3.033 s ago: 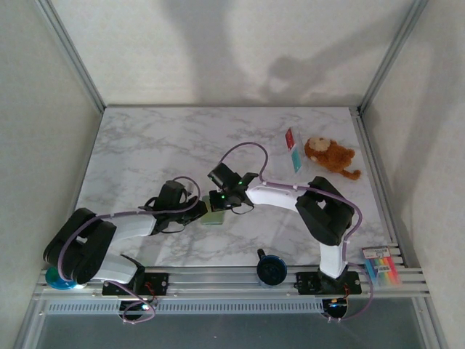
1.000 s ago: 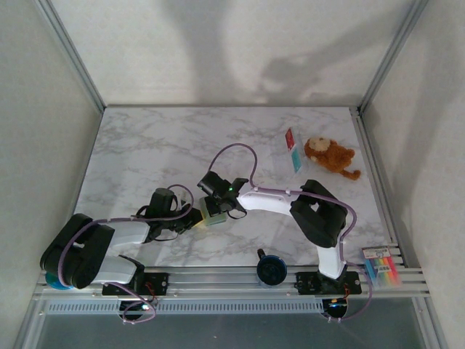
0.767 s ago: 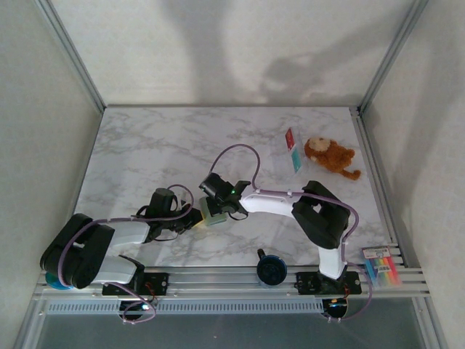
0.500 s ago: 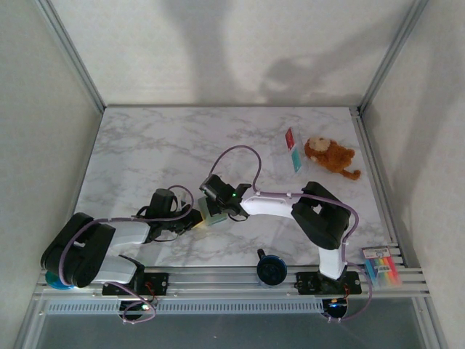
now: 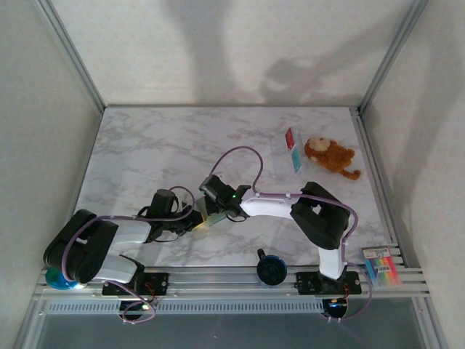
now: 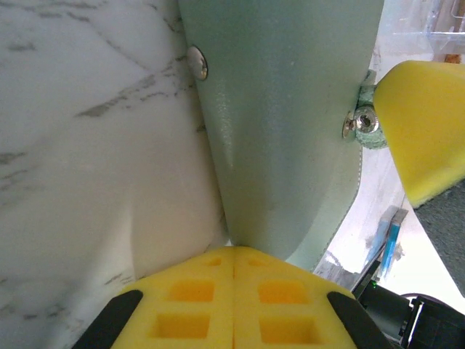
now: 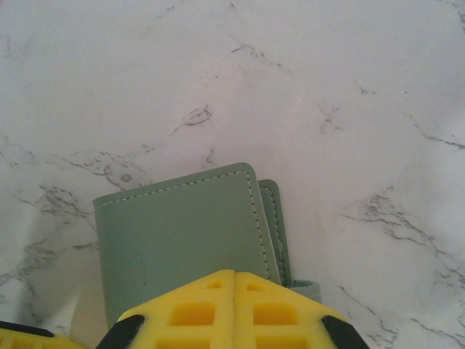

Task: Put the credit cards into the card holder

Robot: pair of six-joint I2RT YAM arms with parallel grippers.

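A: Surface and room, quick?
B: You're working on a white marble-pattern table [image 5: 145,145]. Pale walls [image 5: 218,51] are closing it in on three sides, and a metal rail [image 5: 218,280] is running along the near edge.
A: Counts?
B: You're looking at two credit cards [image 5: 293,149], one red-and-white and one white with a teal band. They're lying side by side at the far right, just beside one brown plush toy [image 5: 330,157]. One grey-green card holder [image 5: 211,217] is sitting near the middle front, well apart from the cards. One dark blue mug is sitting on the rail.
A: Arms?
B: Two. Your left arm [image 5: 127,231] is lying low and reaching right. Your right arm [image 5: 272,203] is folding at the elbow and reaching left. They're meeting at the holder.
A: Grippers?
B: Your left gripper [image 6: 234,256] is pinching one edge of the holder, yellow pads pressed together on it. Your right gripper [image 7: 234,280] is clamping another edge, pads tight too. Can't tell if the holder is lifting off the table.
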